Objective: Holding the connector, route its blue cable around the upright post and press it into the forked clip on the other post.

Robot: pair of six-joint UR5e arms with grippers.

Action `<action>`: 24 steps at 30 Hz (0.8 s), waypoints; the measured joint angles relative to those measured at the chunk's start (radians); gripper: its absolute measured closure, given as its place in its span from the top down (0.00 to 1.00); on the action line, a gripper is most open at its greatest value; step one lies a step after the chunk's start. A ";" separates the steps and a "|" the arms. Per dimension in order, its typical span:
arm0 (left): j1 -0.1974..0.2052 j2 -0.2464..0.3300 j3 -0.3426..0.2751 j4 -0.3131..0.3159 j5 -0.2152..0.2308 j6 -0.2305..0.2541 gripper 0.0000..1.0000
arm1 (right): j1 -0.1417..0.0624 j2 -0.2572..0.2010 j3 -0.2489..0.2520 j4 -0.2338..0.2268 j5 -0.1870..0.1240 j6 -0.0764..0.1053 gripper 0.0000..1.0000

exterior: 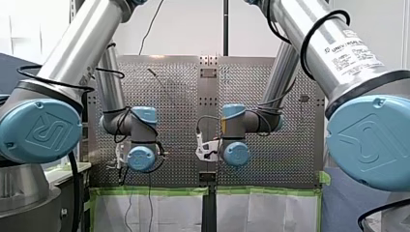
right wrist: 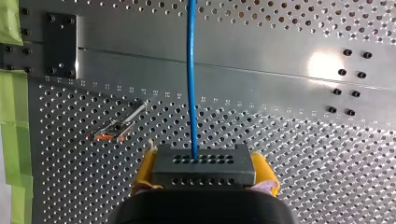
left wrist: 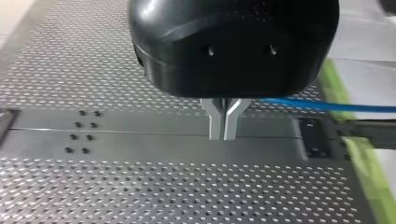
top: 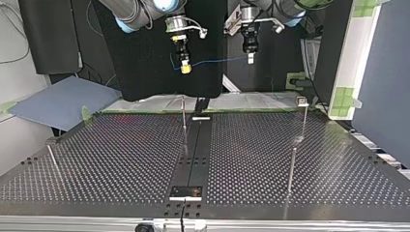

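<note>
Right claw clamped on the connector: a black block with rows of holes, yellow pads tight on both of its sides; the blue cable leaves the middle of the block's face and runs straight ahead of the claw, crossing over the centre strip of the bench; left claw narrow, metal fingers meeting at the tips in a V, directly over the centre strip; the cable comes out beside the finger roots and runs off sideways, so it looks pinched on the cable, though the contact itself is hidden by the claw body; in the top view both claws hang high over the far end of the centre strip, one to each side of it, with the cable strung nearly level between them and apart from every post; upright post stands just beside the strip's far end, on the top view's left; post with the forked clip stands well off the strip to the view's right, near the bench's far edge; a plain post stands nearer the camera on that same side; a leaning pin sits far from the strip at the view's left.
</note>
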 joint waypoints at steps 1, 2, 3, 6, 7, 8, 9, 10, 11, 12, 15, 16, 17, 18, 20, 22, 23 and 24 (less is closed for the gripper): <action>0.000 -0.011 -0.005 0.010 -0.001 0.010 0.06 | 0.000 0.000 0.000 0.000 0.000 0.000 0.00; 0.000 -0.019 -0.008 0.018 -0.001 0.015 0.06 | 0.000 0.000 0.000 0.000 0.000 0.000 0.00; 0.000 -0.027 -0.010 0.027 -0.002 0.019 0.06 | 0.000 0.000 0.000 0.000 0.000 0.000 0.00; 0.000 -0.053 -0.013 0.052 -0.002 0.025 0.06 | 0.000 0.000 0.000 0.000 0.000 0.000 0.00; 0.000 -0.062 -0.014 0.062 -0.002 0.026 0.06 | 0.000 0.000 0.000 0.000 0.000 0.000 0.00; 0.000 -0.070 -0.014 0.070 -0.002 0.026 0.06 | 0.000 0.000 0.000 0.000 0.000 0.000 0.00; 0.000 -0.077 -0.014 0.077 -0.002 0.027 0.06 | 0.000 0.000 0.000 0.000 0.000 0.000 0.00; 0.000 -0.088 -0.014 0.087 -0.002 0.027 0.06 | 0.000 0.000 0.000 0.000 0.000 0.000 0.00; 0.000 -0.095 -0.014 0.095 -0.002 0.027 0.06 | 0.000 0.000 0.000 0.000 0.000 0.000 0.00; 0.000 -0.102 -0.014 0.102 -0.002 0.027 0.06 | 0.000 0.000 0.000 0.000 0.000 0.000 0.00; 0.000 -0.128 -0.014 0.128 -0.002 0.027 0.06 | 0.000 0.000 0.000 0.000 0.000 0.000 0.00; 0.000 -0.140 -0.014 0.136 -0.002 0.027 0.06 | 0.000 0.000 0.000 0.000 0.000 0.000 0.00; 0.000 -0.148 -0.014 0.140 -0.002 0.027 0.06 | 0.000 0.000 0.000 0.000 0.000 0.000 0.00; 0.000 -0.156 -0.014 0.144 -0.002 0.027 0.06 | 0.000 0.000 0.000 0.000 0.000 0.000 0.00; 0.004 -0.168 -0.018 0.152 0.001 0.025 0.06 | 0.001 0.000 0.001 0.000 0.000 0.000 0.00; 0.010 -0.166 -0.028 0.163 0.012 0.014 0.06 | 0.007 0.005 0.007 0.007 0.007 0.007 0.00; 0.010 -0.161 -0.034 0.165 0.018 0.008 0.06 | 0.012 0.005 0.012 0.012 0.012 0.012 0.00; 0.008 -0.156 -0.040 0.164 0.024 0.002 0.06 | 0.017 0.003 0.016 0.018 0.017 0.017 0.00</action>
